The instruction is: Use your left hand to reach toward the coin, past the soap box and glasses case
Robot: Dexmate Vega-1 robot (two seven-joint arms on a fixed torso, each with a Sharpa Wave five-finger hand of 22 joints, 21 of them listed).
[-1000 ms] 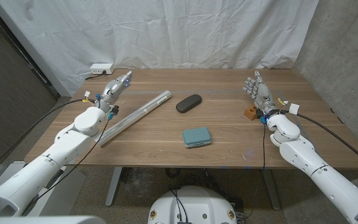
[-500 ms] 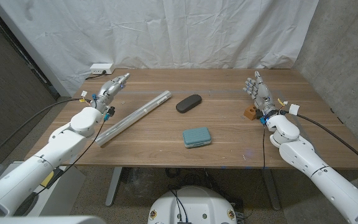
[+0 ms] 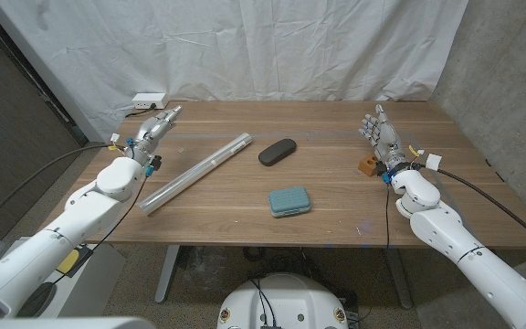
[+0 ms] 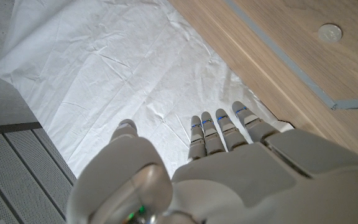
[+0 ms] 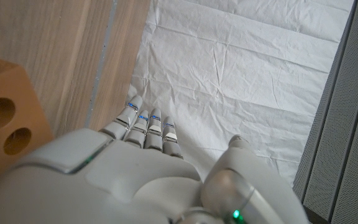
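Observation:
My left hand (image 3: 153,131) hovers over the table's far left corner, fingers (image 4: 219,132) stretched out straight and holding nothing. A small silver coin (image 4: 329,32) lies on the wood ahead of that hand in the left wrist view. The dark glasses case (image 3: 278,151) sits at mid-table. The teal soap box (image 3: 289,201) lies nearer the front edge, and both are well to the right of my left hand. My right hand (image 3: 380,137) stands upright at the right side, fingers (image 5: 146,127) extended and empty.
A long clear bar (image 3: 197,172) lies diagonally between my left arm and the glasses case. A small wooden block with holes (image 3: 367,165) sits by my right hand. A white power strip (image 3: 150,99) rests at the far left table edge, before a white curtain.
My left hand has moved left toward the table's far left corner. The right hand and the objects have stayed put.

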